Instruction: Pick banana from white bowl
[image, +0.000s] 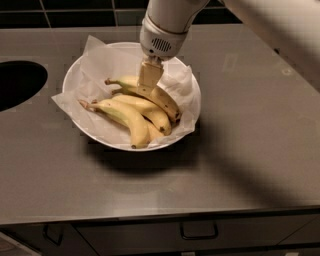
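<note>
Counting one sink cutout (17, 85) far left of gripper, one white bowl (72, 82), one paper liner (95, 55), four bananas. Lying directly under gripper (149, 82): banana (167, 102), rearmost, stem left, dark end right. Lying just in front of tool: two middle bananas (147, 109), front banana (125, 116). Leaving open countertop (250, 150) right of and in front of tool. Pointing steeply down from arm (170, 20), tip touching banana's mid-length. Opening and hold: cannot tell.
</note>
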